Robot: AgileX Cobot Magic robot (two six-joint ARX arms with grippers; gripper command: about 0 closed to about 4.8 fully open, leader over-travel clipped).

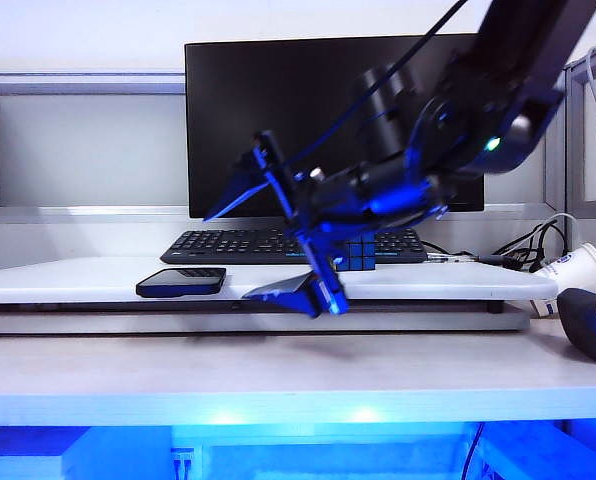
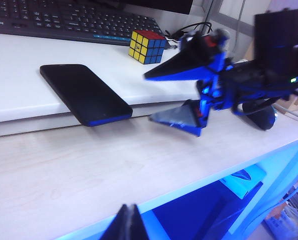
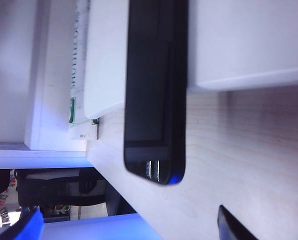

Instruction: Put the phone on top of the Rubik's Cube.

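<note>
Right claw [image 1: 278, 215] hangs spread, empty, at 3 o'clock of the phone [image 1: 181, 282]; Rubik's Cube [image 2: 147, 46] behind; left claw [image 2: 125, 223] pressed together

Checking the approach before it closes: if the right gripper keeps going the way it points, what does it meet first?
Most likely the phone, whose end overhangs the white platform. The right gripper is open, pointing toward it; depth is unclear.

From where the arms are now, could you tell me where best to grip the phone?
Probably the phone's end that juts past the white board's front edge, coming from the front. It lies flat, so only there can one finger slide under. The open right gripper hangs beside it; the left gripper sits back.
</note>
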